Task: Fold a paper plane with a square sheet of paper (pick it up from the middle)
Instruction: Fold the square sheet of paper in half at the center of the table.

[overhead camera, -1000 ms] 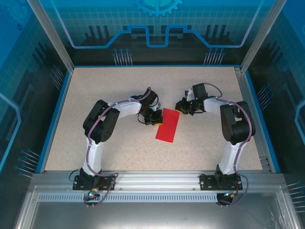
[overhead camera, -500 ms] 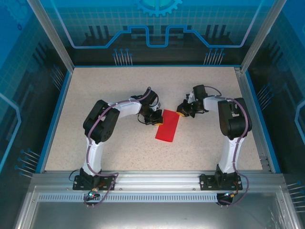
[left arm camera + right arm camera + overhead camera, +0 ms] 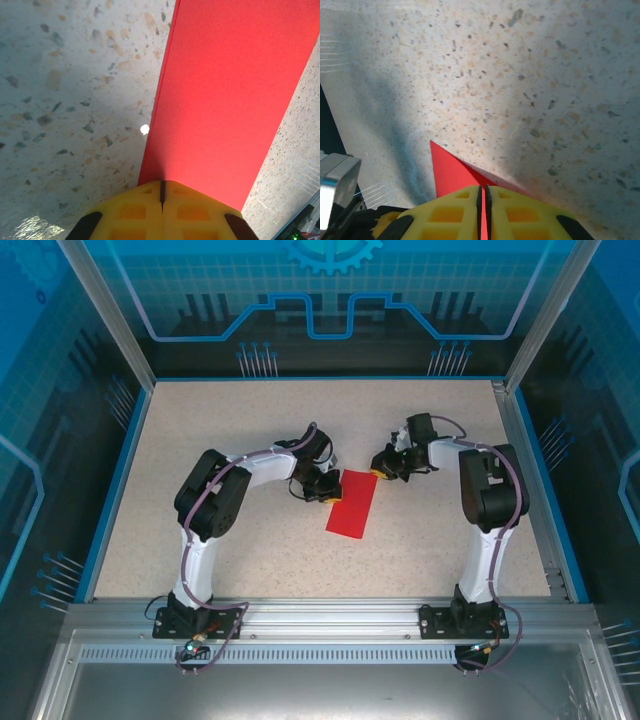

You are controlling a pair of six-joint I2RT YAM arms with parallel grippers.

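A: Paper (image 3: 352, 503)?

B: Red, folded to a long narrow strip. Lies flat near the middle of the table (image 3: 200, 430), a shade toward the right edge, running from far to near and slanting slightly toward the near left corner.

A: Held anywhere?

B: No, only touched at the far right corner. The right gripper (image 3: 380, 473) is there: yellow pads (image 3: 445, 215) drawn almost together, with a thin red sliver showing in the slit and a red point poking out ahead over the speckled top.

A: And on the other side?

B: Left gripper (image 3: 328, 494) against the strip's left long edge, about midway along it. Jaws fully closed, with pads (image 3: 132, 210) meeting in a plain dark seam. Tips right at the paper's edge, seen from the left wrist; pressing down or merely touching, cannot tell.

A: Arm poses?

B: Both bolted at the near edge, well apart. Left arm (image 3: 215, 495) up from its base, elbow bent out toward the left edge, forearm swung right and down to the paper. Right arm (image 3: 490, 495) mirrored: elbow out toward the right edge, forearm reaching left, wrist tipped low over the far right corner of the strip. Grippers facing each other across the strip, near but apart.
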